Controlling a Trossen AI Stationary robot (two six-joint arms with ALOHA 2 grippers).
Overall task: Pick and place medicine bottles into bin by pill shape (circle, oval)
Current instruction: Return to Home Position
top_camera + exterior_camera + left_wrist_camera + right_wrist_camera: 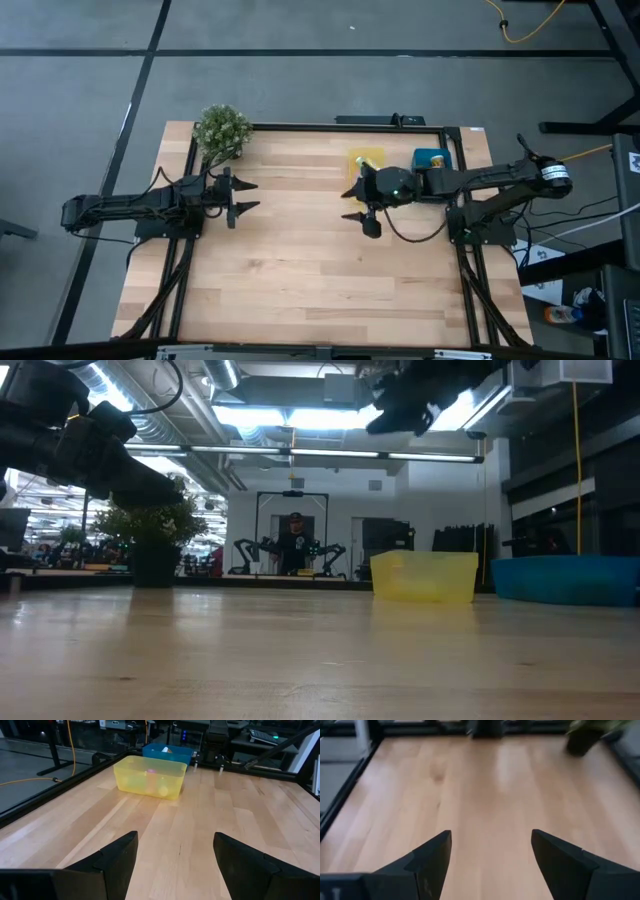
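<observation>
- The left gripper (255, 196) hangs over the left-centre of the table (300, 270), jaws spread wide and holding nothing.
- The right gripper (346, 204) hangs right of centre, just below the yellow bin (365, 160), its jaws also spread and empty.
- The blue bin (432, 158) sits just right of the yellow one at the upper edge.
- The medicine bottles (150, 772) show as pale and pink shapes through the yellow bin's wall.
- A plant (222, 130) stands at the upper left corner.
</observation>
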